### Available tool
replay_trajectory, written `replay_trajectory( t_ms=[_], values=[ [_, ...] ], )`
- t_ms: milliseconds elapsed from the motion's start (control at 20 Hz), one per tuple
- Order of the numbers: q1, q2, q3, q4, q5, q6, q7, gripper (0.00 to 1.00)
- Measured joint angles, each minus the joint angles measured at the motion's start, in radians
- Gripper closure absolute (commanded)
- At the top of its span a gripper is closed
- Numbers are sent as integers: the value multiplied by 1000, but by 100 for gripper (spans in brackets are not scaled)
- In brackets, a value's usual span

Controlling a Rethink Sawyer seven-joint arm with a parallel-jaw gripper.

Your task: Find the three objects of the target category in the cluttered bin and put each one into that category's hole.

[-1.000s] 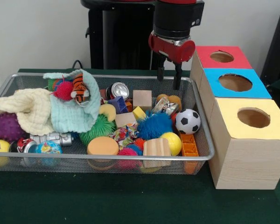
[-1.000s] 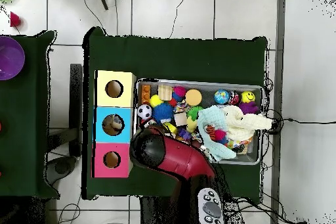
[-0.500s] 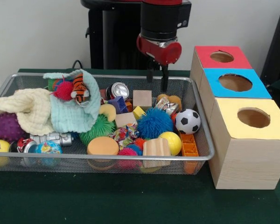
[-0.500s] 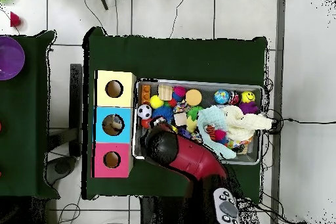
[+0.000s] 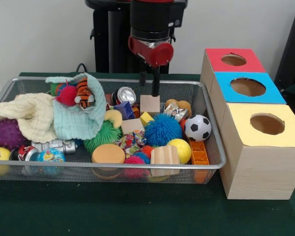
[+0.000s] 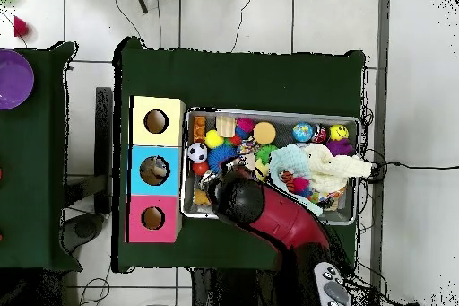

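Observation:
My gripper hangs open and empty over the back of the wire bin, just above a plain wooden cube. Around the cube lie a silver can, a blue block, a crumpled foil piece and a blue spiky ball. To the right stand three wooden boxes with holes: red, blue and yellow. From overhead the red arm covers the gripper and the bin's lower left part. Something brownish shows inside the blue box's hole.
The bin also holds a soccer ball, a yellow ball, an orange brick, an orange disc, a green spiky ball, a tiger plush and cloths. A purple bowl sits on a side table.
The arm has swung left in the front view, from the bin's back right corner beside the boxes to above the wooden cube. The fingers stayed open.

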Motion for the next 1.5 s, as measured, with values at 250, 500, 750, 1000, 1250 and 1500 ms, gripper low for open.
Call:
replay_trajectory(
  t_ms=[250, 500, 750, 1000, 1250, 1500],
  values=[
    [-44, -15, -3, -23, -25, 21, 0, 0],
    [-110, -26, -3, -80, -68, 71, 0, 0],
    [-174, -27, 1, -145, -110, 108, 0, 0],
    [-218, -22, 2, -207, -140, 137, 0, 0],
    [-269, 1, 13, -283, -178, 150, 0, 0],
    [-307, 27, 38, -325, -207, 150, 0, 0]
  ],
)
